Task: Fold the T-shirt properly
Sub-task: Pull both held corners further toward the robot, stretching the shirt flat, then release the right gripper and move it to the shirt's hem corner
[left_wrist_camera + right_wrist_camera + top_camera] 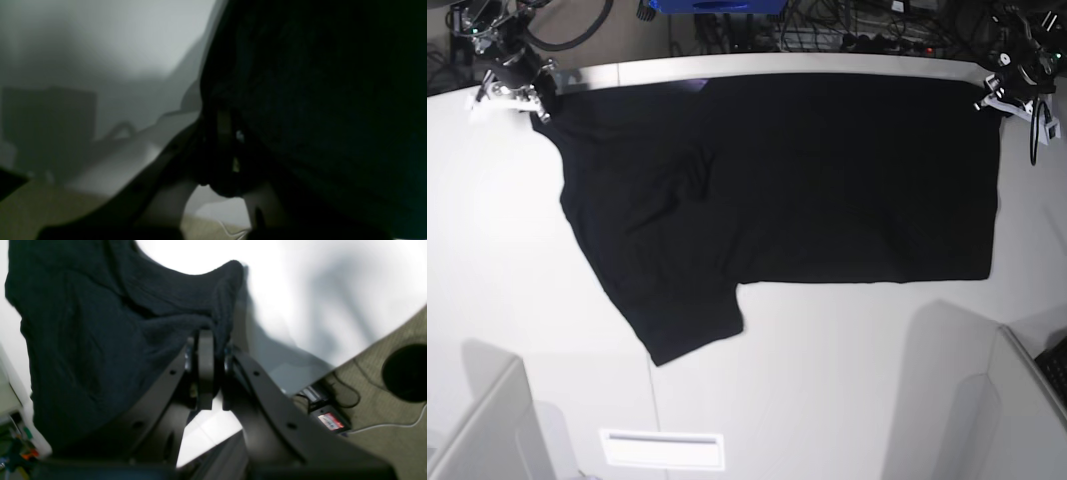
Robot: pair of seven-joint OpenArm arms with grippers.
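Observation:
The black T-shirt lies spread plain side up across the far half of the white table, one sleeve pointing to the near left. No print shows. My right gripper is shut on the shirt's far left corner; in the right wrist view its fingers pinch a fold of black cloth. My left gripper is shut on the far right corner; in the dark left wrist view the cloth drapes over the gripper.
Cables and a blue object lie beyond the table's far edge. A white slot plate sits at the near edge. Grey partitions stand at the near left and near right.

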